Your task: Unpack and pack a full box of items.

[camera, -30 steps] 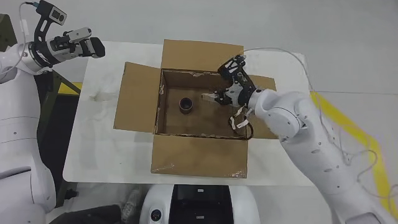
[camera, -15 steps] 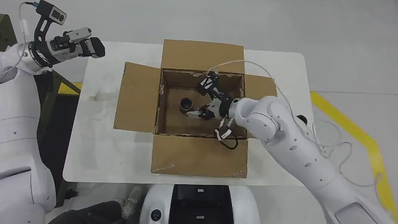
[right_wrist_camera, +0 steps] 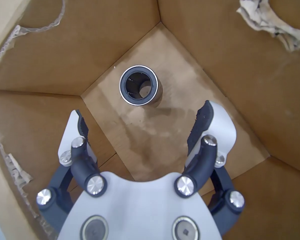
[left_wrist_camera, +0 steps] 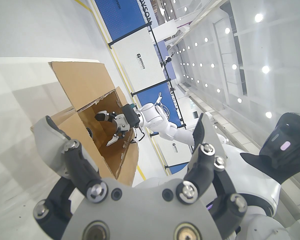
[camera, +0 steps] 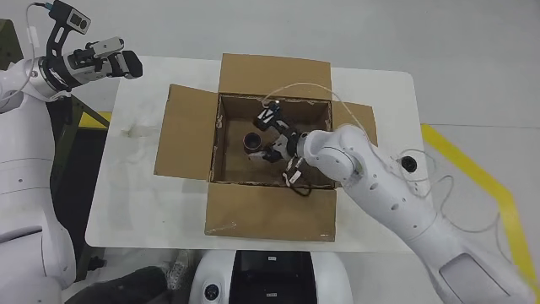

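Observation:
An open cardboard box [camera: 190,131] stands in the middle of the white table, flaps spread. On its floor stands a short metal cylinder with a dark hollow bore [right_wrist_camera: 139,85] [camera: 252,142]. My right gripper [right_wrist_camera: 142,119] [camera: 263,138] is inside the box, open, just short of the cylinder with nothing between its fingers. From the left wrist view the same right gripper [left_wrist_camera: 107,128] is seen reaching into the box [left_wrist_camera: 82,86]. My left gripper [left_wrist_camera: 125,128] [camera: 126,62] is held high beyond the table's far-left corner, open and empty.
The box walls [right_wrist_camera: 215,38] close in around my right gripper, with torn paper tape [right_wrist_camera: 265,23] hanging from the rim. The table [camera: 139,194] has bare surface left of the box and along the front edge.
My right arm has swung leftward and down into the box, bringing its open gripper from the box's right side up to the cylinder. The left arm has kept still.

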